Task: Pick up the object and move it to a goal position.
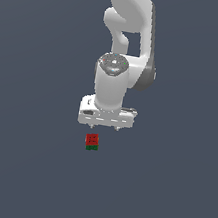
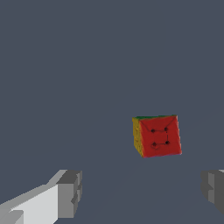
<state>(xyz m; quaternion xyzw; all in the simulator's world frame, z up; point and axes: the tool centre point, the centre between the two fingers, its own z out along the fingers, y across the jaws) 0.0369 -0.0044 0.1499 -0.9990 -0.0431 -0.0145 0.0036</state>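
The object is a small cube (image 1: 92,142) with a red top face bearing dark dots and a green side; it rests on the dark grey floor. In the wrist view the cube (image 2: 156,136) lies ahead of the fingers, apart from them and nearer one finger than the other. My white gripper (image 1: 105,127) hangs above and just behind the cube, not touching it. Its two fingers (image 2: 70,194) stand wide apart and hold nothing.
The floor (image 1: 167,192) is a plain dark grey surface all around. The white arm (image 1: 128,28) rises above the gripper toward the top of the exterior view.
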